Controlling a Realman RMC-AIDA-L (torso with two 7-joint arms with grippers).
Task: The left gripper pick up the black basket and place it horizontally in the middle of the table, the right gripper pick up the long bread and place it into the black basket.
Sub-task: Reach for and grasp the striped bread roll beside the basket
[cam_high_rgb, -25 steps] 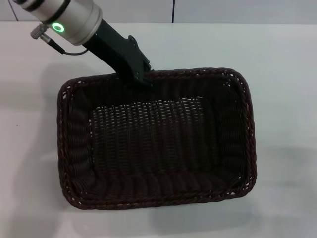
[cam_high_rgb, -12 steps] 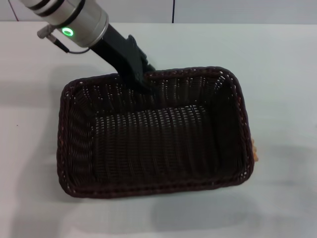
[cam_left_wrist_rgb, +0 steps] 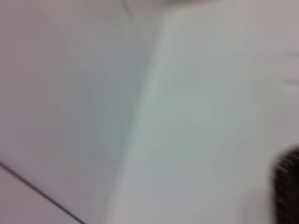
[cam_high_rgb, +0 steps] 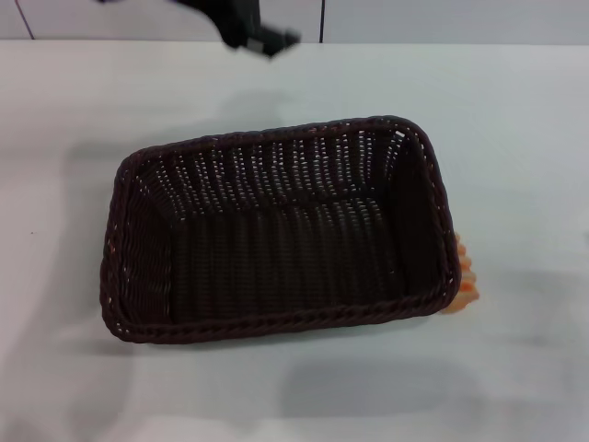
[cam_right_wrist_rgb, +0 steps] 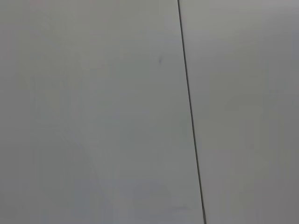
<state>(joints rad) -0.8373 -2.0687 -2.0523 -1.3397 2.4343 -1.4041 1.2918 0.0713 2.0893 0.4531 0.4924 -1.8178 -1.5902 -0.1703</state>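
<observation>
White table, black basket central; left end effector clear above, grip unclear.

View content: mostly pale, blurred surfaces.
Worktop: white, fills the larger part of the picture.
Wall: greyish panel meeting the worktop along a soft slanting edge.
Seam: thin dark line crossing the wall panel near one corner.
Black basket: dark woven sliver at the frame's edge, resting on the worktop.
</observation>
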